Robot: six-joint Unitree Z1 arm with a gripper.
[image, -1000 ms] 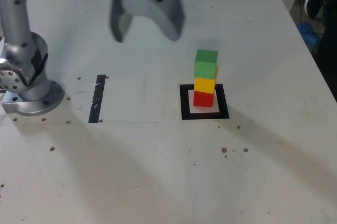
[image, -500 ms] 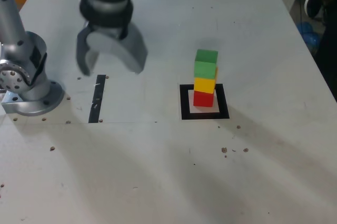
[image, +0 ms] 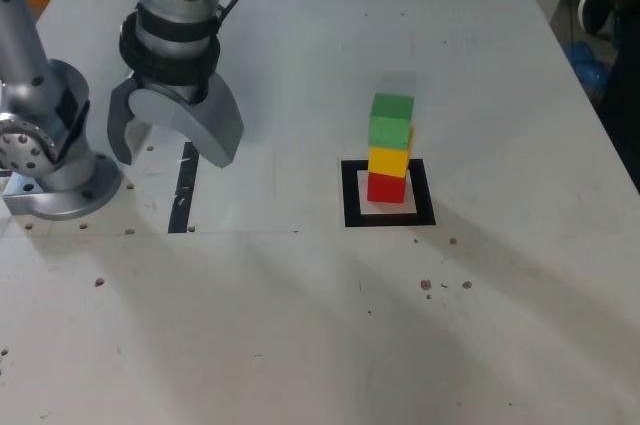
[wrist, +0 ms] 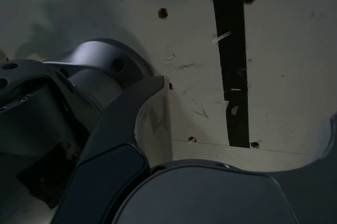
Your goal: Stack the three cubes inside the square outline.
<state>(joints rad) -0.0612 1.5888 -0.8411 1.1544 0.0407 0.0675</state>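
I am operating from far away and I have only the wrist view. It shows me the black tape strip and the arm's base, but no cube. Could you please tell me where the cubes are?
Observer: In the exterior view they form one stack: red cube at the bottom, yellow cube in the middle, green cube on top.
Operator: Thank you. Is the stack inside the square outline?
Observer: Yes, the red cube stands within the black square outline, with some white showing around it.
Operator: And my gripper, is it near to the stack?
Observer: No, the open gripper is away toward the exterior view's left, beside the black tape strip.
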